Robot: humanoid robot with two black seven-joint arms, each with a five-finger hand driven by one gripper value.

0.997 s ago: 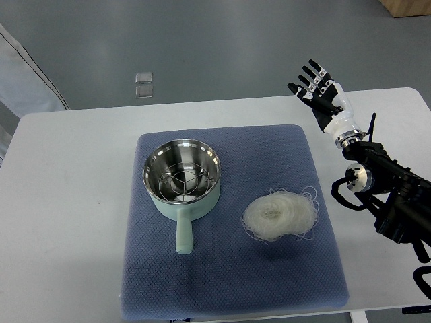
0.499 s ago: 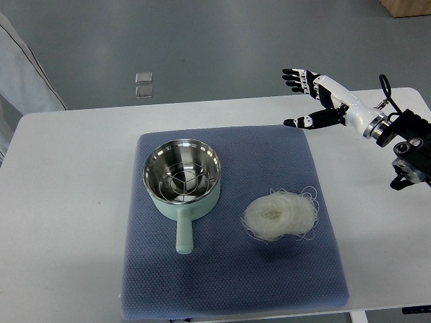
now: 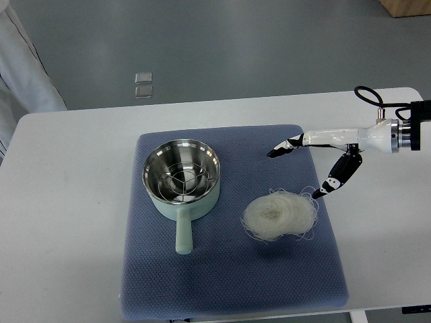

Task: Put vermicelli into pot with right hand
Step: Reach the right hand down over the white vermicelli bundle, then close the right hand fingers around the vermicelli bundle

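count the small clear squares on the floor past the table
2. Both lie on the grey floor beyond the table's far edge, stacked front to back: farther square, nearer square. None appear hidden.

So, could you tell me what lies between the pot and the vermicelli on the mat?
Nothing lies there. In the top view, only bare blue mat separates the pot from the vermicelli. The right hand is spread open above the nest's far right side.

The pot (image 3: pixel 182 183) is pale mint green outside with a shiny steel inside and a wire rack. The vermicelli (image 3: pixel 279 214) is translucent off-white. The mat (image 3: pixel 229 269) is slate blue with a fine woven dot texture. The table (image 3: pixel 67 222) is white. The right hand (image 3: pixel 323 158) is white with black fingertips.
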